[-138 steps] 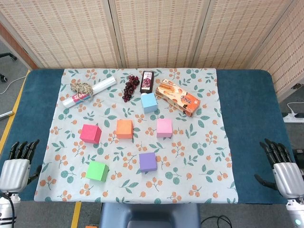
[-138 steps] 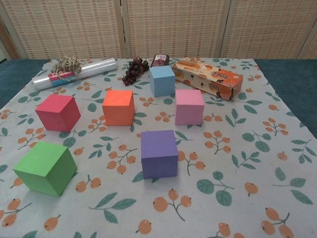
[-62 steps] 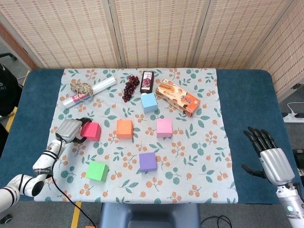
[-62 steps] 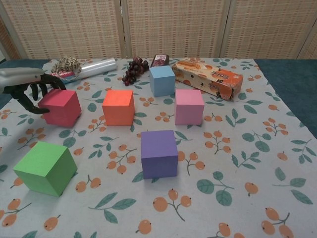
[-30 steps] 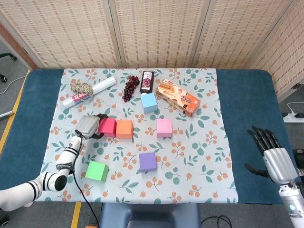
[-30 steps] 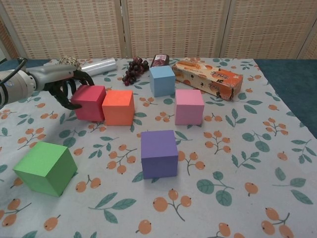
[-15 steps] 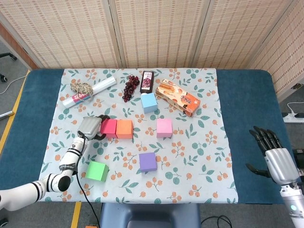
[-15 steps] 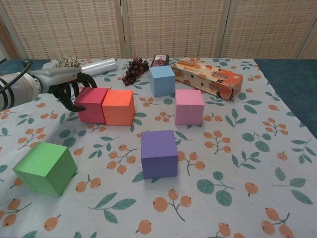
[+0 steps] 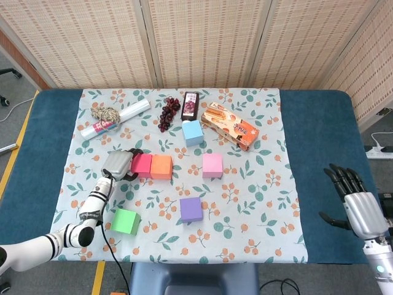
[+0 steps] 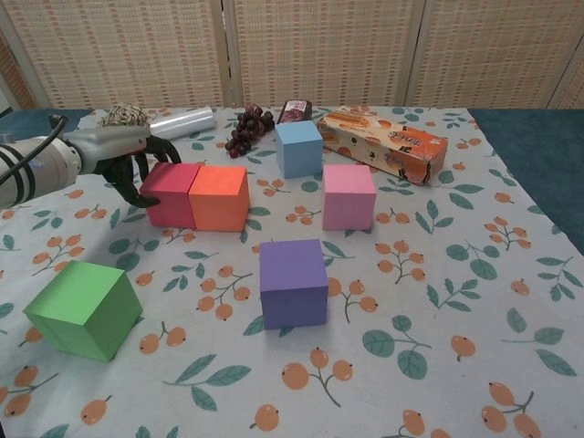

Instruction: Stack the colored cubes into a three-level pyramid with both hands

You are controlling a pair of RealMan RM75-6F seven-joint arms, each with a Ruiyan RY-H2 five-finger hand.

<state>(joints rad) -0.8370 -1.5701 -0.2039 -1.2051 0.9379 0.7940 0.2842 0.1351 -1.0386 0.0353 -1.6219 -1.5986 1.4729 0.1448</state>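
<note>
I see my left hand (image 10: pixel 128 157) with fingers curled around the red cube (image 10: pixel 170 193), which sits touching the orange cube (image 10: pixel 218 197) on the tabletop (image 9: pixel 319 147), while my right hand (image 9: pixel 359 208) hangs spread apart, holding nothing, off the tabletop's far right edge.

The flowered tablecloth (image 9: pixel 270 203) lies bare toward its right edge and front right corner. Along the far edge, a clear film roll (image 9: pixel 116 119), dark grapes (image 9: pixel 168 112) and an orange snack box (image 9: pixel 230 126) block the way.

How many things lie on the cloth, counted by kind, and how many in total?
Cubes: 6 (red, orange, pink, blue, purple, green)
Boxes: 1
Grapes: 1
Dark bottles: 1
Rolls: 1
Twine: 1
Total: 11
</note>
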